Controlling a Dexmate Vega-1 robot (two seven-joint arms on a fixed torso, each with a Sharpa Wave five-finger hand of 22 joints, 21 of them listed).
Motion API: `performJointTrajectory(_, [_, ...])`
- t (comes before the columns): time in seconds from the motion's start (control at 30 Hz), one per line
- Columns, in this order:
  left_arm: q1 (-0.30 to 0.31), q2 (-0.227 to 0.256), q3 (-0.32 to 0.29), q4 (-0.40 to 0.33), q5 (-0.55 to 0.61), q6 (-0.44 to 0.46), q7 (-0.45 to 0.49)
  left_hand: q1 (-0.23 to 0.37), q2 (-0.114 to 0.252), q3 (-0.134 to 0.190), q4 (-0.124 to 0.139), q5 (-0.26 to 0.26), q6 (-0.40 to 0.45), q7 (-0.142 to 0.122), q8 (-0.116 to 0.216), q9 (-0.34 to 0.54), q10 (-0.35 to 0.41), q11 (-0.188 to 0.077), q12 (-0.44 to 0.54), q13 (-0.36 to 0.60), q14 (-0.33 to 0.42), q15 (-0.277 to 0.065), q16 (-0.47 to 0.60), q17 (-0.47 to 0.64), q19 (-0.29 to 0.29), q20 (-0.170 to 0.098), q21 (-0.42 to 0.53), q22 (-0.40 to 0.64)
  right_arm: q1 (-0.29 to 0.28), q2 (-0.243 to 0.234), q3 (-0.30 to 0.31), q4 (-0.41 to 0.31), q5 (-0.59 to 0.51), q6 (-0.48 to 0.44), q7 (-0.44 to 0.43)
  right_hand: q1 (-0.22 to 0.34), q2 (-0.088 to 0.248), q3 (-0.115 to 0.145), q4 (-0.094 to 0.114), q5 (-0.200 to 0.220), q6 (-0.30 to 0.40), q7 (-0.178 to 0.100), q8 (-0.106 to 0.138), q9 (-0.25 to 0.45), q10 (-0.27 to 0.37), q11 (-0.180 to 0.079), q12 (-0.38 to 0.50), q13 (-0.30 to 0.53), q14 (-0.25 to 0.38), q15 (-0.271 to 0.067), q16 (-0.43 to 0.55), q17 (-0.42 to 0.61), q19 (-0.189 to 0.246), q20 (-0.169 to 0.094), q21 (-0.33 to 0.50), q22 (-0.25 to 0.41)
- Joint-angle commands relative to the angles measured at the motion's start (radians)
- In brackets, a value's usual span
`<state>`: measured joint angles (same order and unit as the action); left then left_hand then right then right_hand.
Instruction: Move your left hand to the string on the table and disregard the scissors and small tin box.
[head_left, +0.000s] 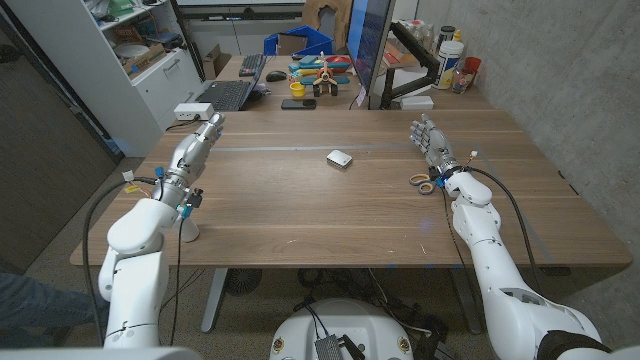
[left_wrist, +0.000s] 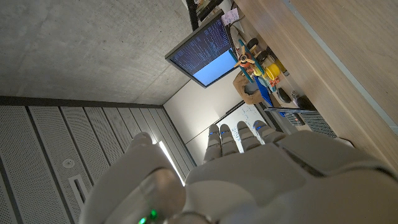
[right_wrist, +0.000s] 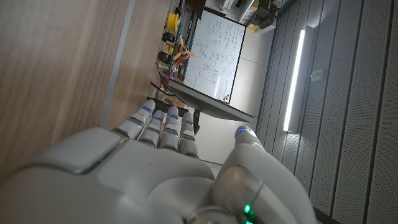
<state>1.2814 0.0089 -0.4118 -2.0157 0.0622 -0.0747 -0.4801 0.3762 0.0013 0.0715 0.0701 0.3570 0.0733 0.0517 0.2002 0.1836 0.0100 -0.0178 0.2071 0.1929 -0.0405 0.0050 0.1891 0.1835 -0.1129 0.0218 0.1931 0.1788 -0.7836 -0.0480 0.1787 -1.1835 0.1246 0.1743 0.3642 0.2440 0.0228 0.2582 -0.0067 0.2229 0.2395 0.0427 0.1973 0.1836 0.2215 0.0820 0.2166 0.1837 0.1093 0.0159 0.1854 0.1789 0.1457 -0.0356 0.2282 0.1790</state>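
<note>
In the head view your left hand (head_left: 200, 140) is at the left of the brown wooden table (head_left: 300, 215), fingers straight, empty. A faint pale thread (head_left: 426, 224), probably the string, lies far right. It should be limp and light, so pinch it mid-length.

Left wrist view: fingers (left_wrist: 239, 137) extended, touching nothing.

Right wrist view: your right hand (right_wrist: 155, 168) is likewise open, empty.

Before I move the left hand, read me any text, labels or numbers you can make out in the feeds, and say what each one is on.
None can be read.
Dark monitor screen behind the table: rows of light text, too small to read.
White whiteboard: handwriting, too blurred to read.
Small light tin box on the wooden table: no readable label.
Bottles and containers at the far right corner: labels too small to read.
</note>
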Motion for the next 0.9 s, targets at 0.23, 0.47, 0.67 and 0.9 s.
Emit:
performJointTrajectory(0.23, [0.033,0.003,-0.005,-0.045,0.037,-0.008,-0.005,0.016,-0.002,-0.001,-0.008,0.007,-0.001,-0.004,0.001,0.005,-0.002,-0.006,-0.001,0.002,-0.001,0.009,0.001,0.002,-0.01,0.006,0.004,0.004,-0.007,0.0,-0.003,-0.011,0.005,0.0,0.002,0.009,0.006,0.001,-0.007,0.0,0.01,0.001,0.002,0.006,0.008,-0.003,0.003,0.002,0.006,-0.006,0.004,0.004,0.007,-0.012,-0.006,0.005])
performJointTrajectory(0.47, [0.045,0.0,-0.011,-0.063,0.042,-0.011,-0.007,0.02,-0.001,-0.001,-0.01,0.006,-0.002,-0.004,0.0,0.005,-0.003,-0.006,-0.001,0.002,-0.001,0.01,0.001,0.002,-0.011,0.007,0.005,0.004,-0.006,0.001,-0.003,-0.008,0.007,0.002,0.004,0.009,0.006,0.0,-0.007,0.0,0.009,0.001,0.001,0.006,0.007,-0.004,0.002,0.002,0.008,-0.004,0.004,0.004,0.008,-0.012,-0.006,0.005])
performJointTrajectory(0.67, [0.058,0.001,-0.013,-0.081,0.056,-0.011,-0.008,0.023,0.0,-0.001,-0.011,0.005,-0.001,-0.004,0.001,0.005,-0.002,-0.004,-0.001,0.003,-0.001,0.012,0.001,0.002,-0.011,0.007,0.005,0.004,-0.004,0.003,-0.002,0.002,0.011,0.008,0.008,0.008,0.006,0.0,-0.008,0.0,0.009,0.001,0.001,0.006,0.008,-0.003,0.003,0.002,0.009,-0.002,0.004,0.004,0.009,-0.012,-0.007,0.005])
performJointTrajectory(0.9, [0.072,-0.001,-0.017,-0.103,0.064,-0.015,-0.012,0.026,0.001,-0.002,-0.012,0.004,-0.002,-0.006,0.0,0.005,0.003,-0.005,0.001,0.003,-0.001,0.014,0.002,0.003,-0.014,0.01,0.005,0.004,-0.006,0.003,0.0,0.004,0.014,0.011,0.01,0.008,0.006,-0.001,-0.009,0.0,0.009,0.001,0.001,0.006,0.008,-0.005,0.002,0.002,0.011,-0.002,0.004,0.004,0.009,-0.011,-0.008,0.005])
